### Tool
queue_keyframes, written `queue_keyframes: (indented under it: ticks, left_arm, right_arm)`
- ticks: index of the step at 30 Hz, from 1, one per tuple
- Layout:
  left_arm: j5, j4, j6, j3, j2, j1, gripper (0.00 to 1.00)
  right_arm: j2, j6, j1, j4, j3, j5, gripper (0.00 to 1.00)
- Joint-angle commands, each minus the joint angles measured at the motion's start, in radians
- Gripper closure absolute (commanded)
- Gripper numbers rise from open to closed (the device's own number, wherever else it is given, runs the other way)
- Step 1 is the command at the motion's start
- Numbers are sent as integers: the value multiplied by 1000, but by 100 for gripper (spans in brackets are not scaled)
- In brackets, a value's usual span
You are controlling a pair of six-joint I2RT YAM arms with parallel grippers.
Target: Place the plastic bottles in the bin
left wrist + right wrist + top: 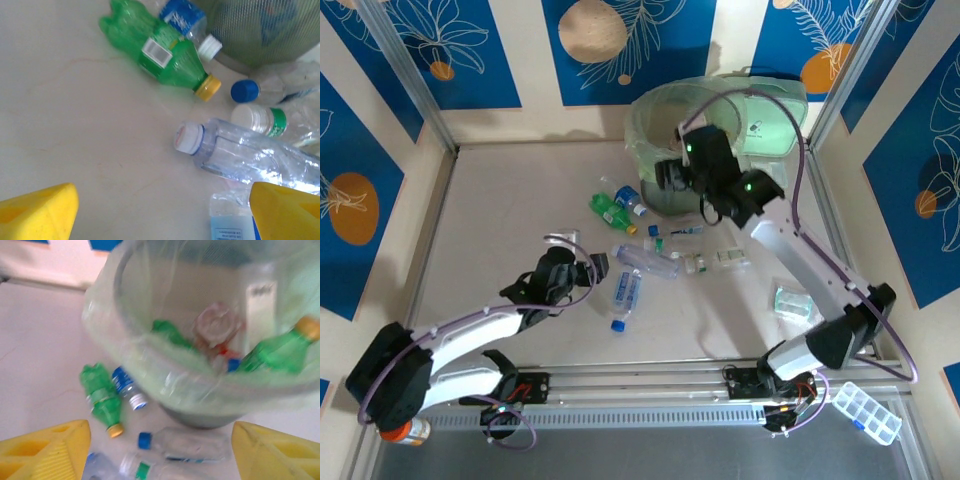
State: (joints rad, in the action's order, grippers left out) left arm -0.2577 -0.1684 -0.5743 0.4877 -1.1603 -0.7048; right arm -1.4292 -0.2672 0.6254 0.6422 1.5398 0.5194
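The right gripper (161,435) hangs partly open and empty at the near side of the bin (125,352), with plastic bottles (272,352) lying inside. The left gripper (163,200), open wider and also empty, has a crushed clear bottle (250,155) just ahead to its right and a green bottle (160,55) farther ahead.

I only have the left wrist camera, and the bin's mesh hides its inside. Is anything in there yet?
Observer: Yes. The right wrist view looks down into the bin, and a green bottle with a yellow cap lies inside.
Operator: Where is the right gripper?
Observer: The right gripper hovers at the bin's near rim, jaws partly apart, holding nothing.
Operator: Anything behind the bin?
Observer: A mint-green case sits just behind it, toward the far right.
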Motion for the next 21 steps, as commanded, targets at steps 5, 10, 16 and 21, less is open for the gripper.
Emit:
queue_keyframes:
  ticks: [5,10,16,21]
  left_arm:
    - [95,149,54,167,-136,-65,4]
    - [99,271,24,281,-238,-123,1]
    - [-34,488,22,457,-388,-210,1]
    - [-124,575,13,533,-481,-239,1]
  right_arm:
    - [255,-224,32,-335,-506,-89,24]
    - [328,-225,17,-453,-689,34,24]
    - [444,-310,-81,-497,-804,75,24]
    - [493,-350,-128,-510,-841,17,26]
